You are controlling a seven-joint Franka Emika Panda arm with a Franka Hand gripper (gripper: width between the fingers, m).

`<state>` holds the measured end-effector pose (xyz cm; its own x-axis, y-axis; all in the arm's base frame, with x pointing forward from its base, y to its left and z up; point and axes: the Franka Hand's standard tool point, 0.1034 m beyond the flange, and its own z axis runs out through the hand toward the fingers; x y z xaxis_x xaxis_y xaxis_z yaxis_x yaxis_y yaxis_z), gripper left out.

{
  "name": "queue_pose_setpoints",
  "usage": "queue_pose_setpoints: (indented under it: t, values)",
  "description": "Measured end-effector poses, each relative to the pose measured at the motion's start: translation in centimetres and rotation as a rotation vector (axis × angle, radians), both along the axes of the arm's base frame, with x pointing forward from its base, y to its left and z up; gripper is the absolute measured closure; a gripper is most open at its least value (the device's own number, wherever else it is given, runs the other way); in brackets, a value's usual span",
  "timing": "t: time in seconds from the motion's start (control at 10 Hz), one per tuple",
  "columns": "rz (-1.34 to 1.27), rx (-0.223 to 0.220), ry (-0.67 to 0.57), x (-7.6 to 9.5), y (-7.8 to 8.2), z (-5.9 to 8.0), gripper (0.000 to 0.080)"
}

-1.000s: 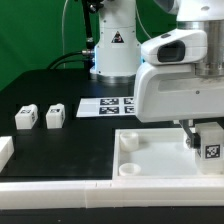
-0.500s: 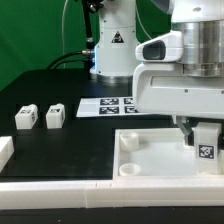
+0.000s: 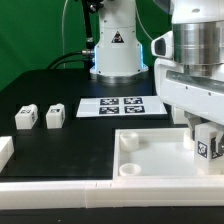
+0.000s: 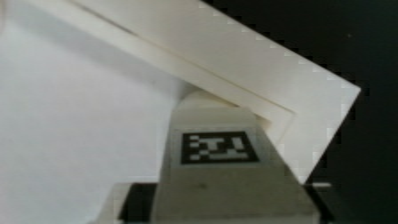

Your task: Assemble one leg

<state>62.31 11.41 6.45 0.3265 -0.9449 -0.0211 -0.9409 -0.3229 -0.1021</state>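
My gripper (image 3: 204, 132) is shut on a leg (image 3: 208, 146), a small white block with a black-and-white tag. It holds the leg upright over the right end of the large white tray-like piece (image 3: 150, 152) in the exterior view. In the wrist view the leg (image 4: 222, 150) fills the gap between the dark fingers (image 4: 146, 200) of my gripper (image 4: 222, 205), with the tray's corner (image 4: 267, 75) behind it. I cannot tell whether the leg touches the tray. Two more legs (image 3: 26, 117) (image 3: 54, 115) lie on the black table at the exterior view's left.
The marker board (image 3: 122, 106) lies behind the tray, in front of the arm's base (image 3: 113, 50). A white block (image 3: 5, 150) sits at the exterior view's left edge. A white rail (image 3: 90, 190) runs along the front.
The arm's wrist and hand have turned. The leg stays held at nearly the same spot over the tray's right end.
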Motion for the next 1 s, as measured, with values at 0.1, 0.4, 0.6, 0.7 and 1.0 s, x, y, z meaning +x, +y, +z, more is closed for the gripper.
queue_pose_setpoints:
  t: [0.1,0.4,0.6,0.7,1.0]
  values:
    - [-0.148,0.02,0.008,-0.05,0.15,0.0,0.0507]
    - [-0.397,0.053,0.022,-0.06,0.19,-0.02,0.0507]
    - [-0.46,0.063,0.027,-0.05,0.13,-0.03,0.0504]
    - [-0.453,0.062,0.026,-0.06,0.15,-0.05,0.0504]
    - [-0.386,0.056,0.022,-0.07,0.2,-0.06,0.0175]
